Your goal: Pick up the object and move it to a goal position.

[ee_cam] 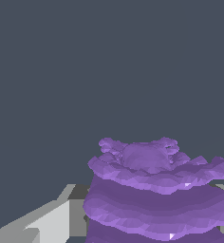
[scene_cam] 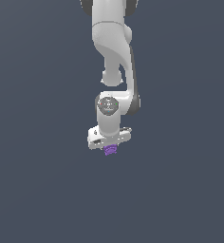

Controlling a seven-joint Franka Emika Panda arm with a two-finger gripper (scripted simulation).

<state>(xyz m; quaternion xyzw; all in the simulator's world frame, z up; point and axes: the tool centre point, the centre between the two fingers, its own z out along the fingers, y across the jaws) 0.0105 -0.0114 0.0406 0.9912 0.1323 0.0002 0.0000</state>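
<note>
The object (scene_cam: 110, 150), a small purple lump of ribbed, stacked layers, sits right under the gripper (scene_cam: 110, 145), poking out below the white hand at the end of the arm (scene_cam: 115, 57). From the exterior view only its lower part shows, a stubby purple bit much narrower than the hand above it; the rest is tucked up behind the white body. In the wrist view the object (ee_cam: 154, 190) fills the lower part of the picture at very close range: wavy flared tiers one above another, with a rounded knob at the end facing the camera. One pale finger (ee_cam: 52, 220) shows beside it, close against the purple ribs, though I cannot make out actual contact. The other finger is barely there, just a pale sliver at the picture's edge behind the lump.

Whether the jaws are pressed onto the object or merely standing on either side of it I cannot tell; the tips are hidden in both views.

Around it there is only flat dark grey-blue ground (scene_cam: 38, 190), with no shadow or edge, so I cannot judge whether the object rests on it or hangs clear. The arm's upper links run out of the top of the exterior view.
</note>
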